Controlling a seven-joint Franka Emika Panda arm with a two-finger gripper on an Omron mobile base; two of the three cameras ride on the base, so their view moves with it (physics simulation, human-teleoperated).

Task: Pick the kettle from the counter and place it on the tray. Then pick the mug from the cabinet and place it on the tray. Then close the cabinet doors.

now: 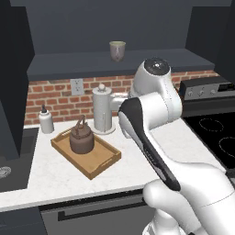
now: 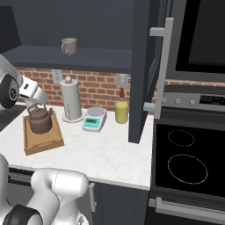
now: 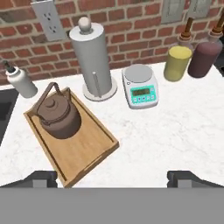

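**Kettle on the tray, mug on the cabinet shelf**

End effector [image 3: 112, 178] hangs above the counter [image 3: 175, 135] with its two dark fingertips [image 3: 41, 178] spread as wide as they go and nothing between them; we see it holding nothing. It looks down and forward at the near end of the tray [image 3: 89, 153], apart from it.

Just beyond, the dark-brown kettle [image 3: 57, 114] sits upright in the far end of the wooden tray, its arched handle raised. The tray lies at an angle on the white marbled counter. Behind it stands a paper towel holder [image 3: 92, 59], and to its left a small white bottle [image 3: 19, 81]. To the right of the holder we see a kitchen scale [image 3: 140, 86], then a yellow canister [image 3: 178, 62] and a maroon canister [image 3: 205, 57] against the brick wall [image 3: 131, 22].

From the right base view, the grey-green mug [image 2: 69, 46] stands upright on the dark shelf of the cabinet [image 2: 88, 59], well above the counter. A cabinet door [image 2: 147, 66] stands open, edge-on, with its silver bar handle [image 2: 163, 66] toward us. A black cooktop [image 2: 186, 160] lies to the right.

The white arm [image 1: 151, 114] rises from the base, bends at a high elbow and reaches forward over the counter toward the tray.
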